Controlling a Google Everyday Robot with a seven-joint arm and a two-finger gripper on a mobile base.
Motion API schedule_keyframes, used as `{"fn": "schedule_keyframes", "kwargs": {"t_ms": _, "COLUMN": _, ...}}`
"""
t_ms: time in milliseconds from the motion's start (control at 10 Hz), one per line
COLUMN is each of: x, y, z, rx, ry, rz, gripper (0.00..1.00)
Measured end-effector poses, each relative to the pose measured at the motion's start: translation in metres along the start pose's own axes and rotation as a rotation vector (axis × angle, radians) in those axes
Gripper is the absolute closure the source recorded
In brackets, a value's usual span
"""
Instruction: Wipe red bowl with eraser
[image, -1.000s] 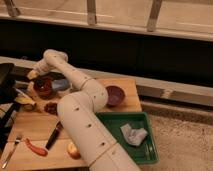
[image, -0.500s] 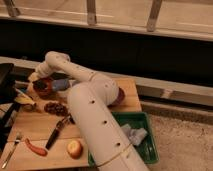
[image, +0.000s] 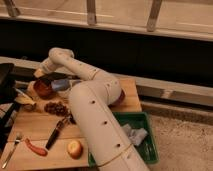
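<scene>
The red bowl (image: 44, 89), small, glossy and red-brown, sits at the far left of the wooden table (image: 35, 125). My gripper (image: 38, 75) is at the end of the long white arm, just above the bowl's far-left rim. The eraser cannot be made out; the gripper tip hides whatever it holds. A larger maroon bowl (image: 120, 97) is partly hidden behind the arm to the right.
A blue object (image: 60, 84) lies right of the red bowl. Grapes (image: 56, 107), a knife (image: 56, 132), an apple (image: 75, 148), a red pepper (image: 36, 148) and a fork (image: 12, 150) lie on the table. A green tray (image: 148, 150) holds a grey cloth (image: 134, 134).
The gripper has stayed over the red bowl, shifting only slightly. The near part of the arm has swung right and now covers more of the green tray and the maroon bowl.
</scene>
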Motion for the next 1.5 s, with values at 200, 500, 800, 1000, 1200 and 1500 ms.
{"fn": "schedule_keyframes", "kwargs": {"t_ms": 200, "x": -0.003, "y": 0.0, "z": 0.008, "rx": -0.006, "ry": 0.0, "rz": -0.001, "gripper": 1.0}}
{"fn": "schedule_keyframes", "kwargs": {"t_ms": 500, "x": -0.008, "y": 0.004, "z": 0.026, "rx": -0.039, "ry": -0.011, "rz": -0.01, "gripper": 1.0}}
{"fn": "schedule_keyframes", "kwargs": {"t_ms": 800, "x": -0.016, "y": 0.019, "z": 0.045, "rx": -0.09, "ry": -0.033, "rz": -0.029, "gripper": 1.0}}
{"fn": "schedule_keyframes", "kwargs": {"t_ms": 1000, "x": -0.012, "y": 0.036, "z": 0.048, "rx": -0.119, "ry": -0.037, "rz": -0.03, "gripper": 1.0}}
{"fn": "schedule_keyframes", "kwargs": {"t_ms": 1200, "x": -0.001, "y": 0.043, "z": 0.037, "rx": -0.126, "ry": -0.035, "rz": -0.019, "gripper": 1.0}}
{"fn": "schedule_keyframes", "kwargs": {"t_ms": 1500, "x": 0.008, "y": 0.047, "z": 0.018, "rx": -0.098, "ry": -0.014, "rz": -0.016, "gripper": 1.0}}
